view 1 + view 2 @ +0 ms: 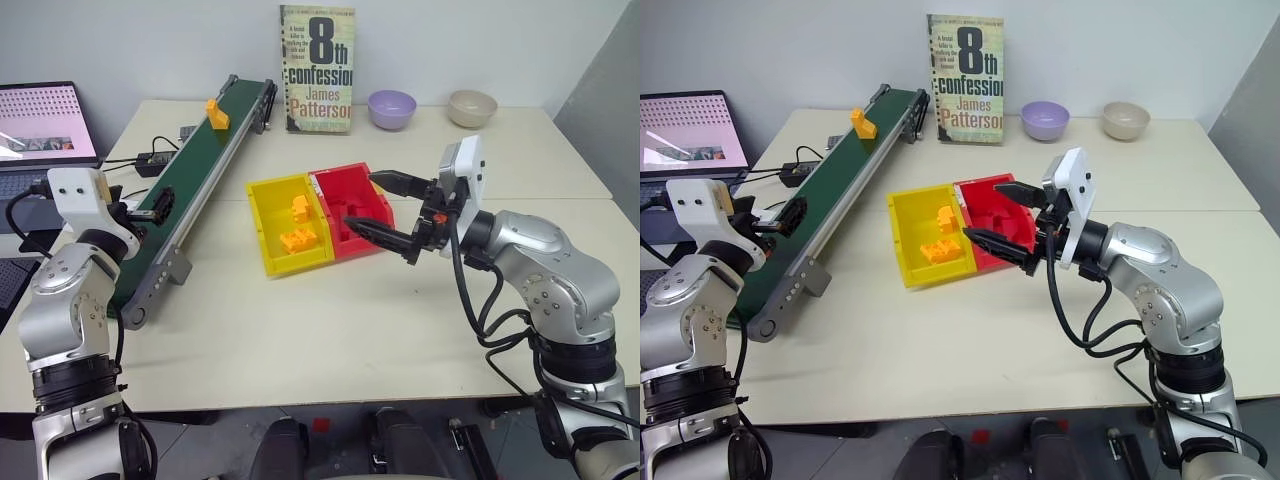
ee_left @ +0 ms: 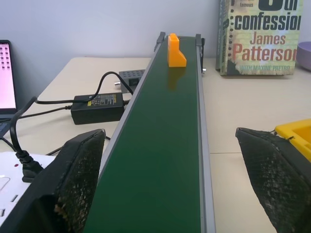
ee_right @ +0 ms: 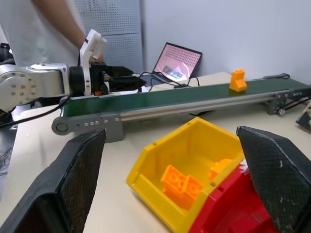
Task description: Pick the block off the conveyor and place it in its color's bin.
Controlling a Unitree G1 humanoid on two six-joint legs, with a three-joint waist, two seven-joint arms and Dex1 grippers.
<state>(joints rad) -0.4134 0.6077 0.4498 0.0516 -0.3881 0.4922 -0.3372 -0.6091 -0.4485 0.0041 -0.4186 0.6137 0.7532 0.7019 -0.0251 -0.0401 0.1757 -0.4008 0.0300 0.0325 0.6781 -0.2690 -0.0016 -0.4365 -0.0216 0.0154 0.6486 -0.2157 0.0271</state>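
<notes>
Block riding the far end of the belt, both sets of jaws wide and empty.

The block (image 1: 217,113) stands upright on the conveyor (image 1: 190,190), up near its far end, close to the book (image 1: 318,68) propped against the wall. The left gripper (image 3: 127,82) sits at the near end of the belt, level and looking straight down its length, jaws spread wide either side of the green strip, well short of the block. The right gripper (image 1: 388,208) hovers over the red bin (image 1: 355,205), jaws wide apart, nothing between them, facing across toward the belt. The bin (image 1: 262,222), yellow, sits joined to the red one mid-surface and already has orange bricks (image 1: 298,240) lying in it. Two bowls (image 1: 391,108) rest at the back; a laptop (image 1: 40,125) glows beyond the conveyor.
</notes>
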